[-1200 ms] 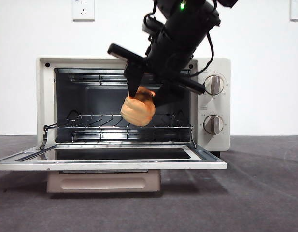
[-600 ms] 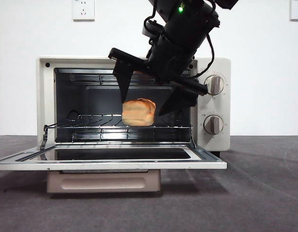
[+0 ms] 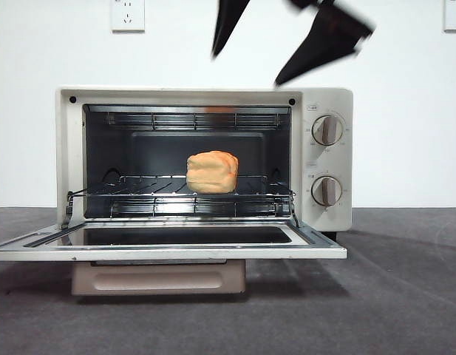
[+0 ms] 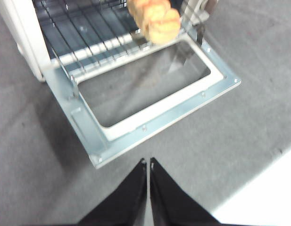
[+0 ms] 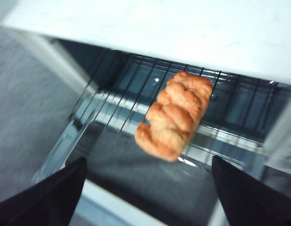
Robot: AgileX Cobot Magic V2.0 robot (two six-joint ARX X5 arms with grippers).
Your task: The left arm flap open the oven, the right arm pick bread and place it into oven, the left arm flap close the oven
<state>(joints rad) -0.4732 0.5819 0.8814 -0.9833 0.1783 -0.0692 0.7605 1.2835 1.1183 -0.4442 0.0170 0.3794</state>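
The cream-white oven stands with its glass door flapped down flat. The golden-orange bread lies on the wire rack inside, near the middle. It also shows in the right wrist view and in the left wrist view. My right gripper is open and empty, raised above the oven's top, clear of the bread. My left gripper is shut and empty, hanging over the grey table in front of the open door.
Two round knobs sit on the oven's right panel. A grey mat covers the table around the oven. White wall with sockets stands behind.
My right gripper let go of the bread on the rack, opened, and rose out of the oven to above its top. The bread stays on the rack.
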